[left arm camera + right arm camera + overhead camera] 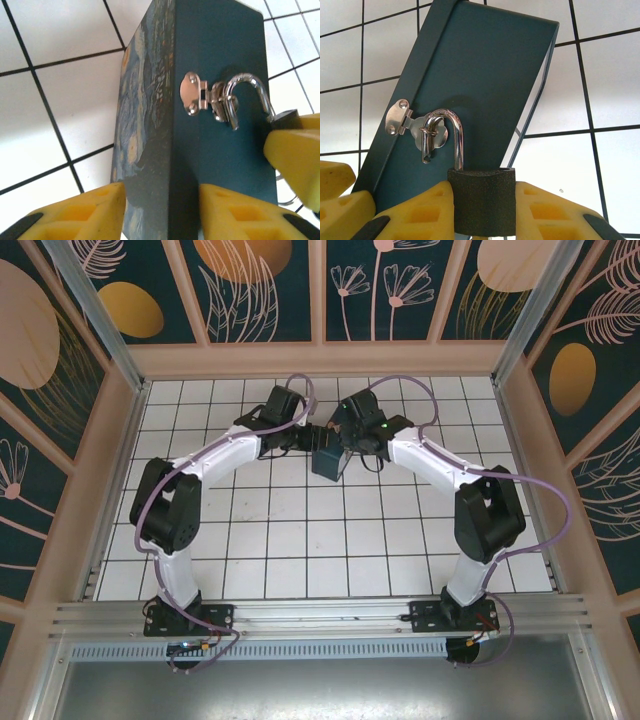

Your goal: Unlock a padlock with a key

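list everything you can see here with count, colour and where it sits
box: 1, dark teal with a blue-and-yellow swirl side, between the arms
hasp: 1, silvery, on the box's teal face
padlock: 1, dark body, silvery shackle hooked through the hasp
table: 1, white tiles, dark lines
walls: several, dark teal floral panels, around the table
left arm: 1, white and black, yellow jaws part open in front of the box
right arm: 1, white and black, yellow jaws clamped on the padlock body
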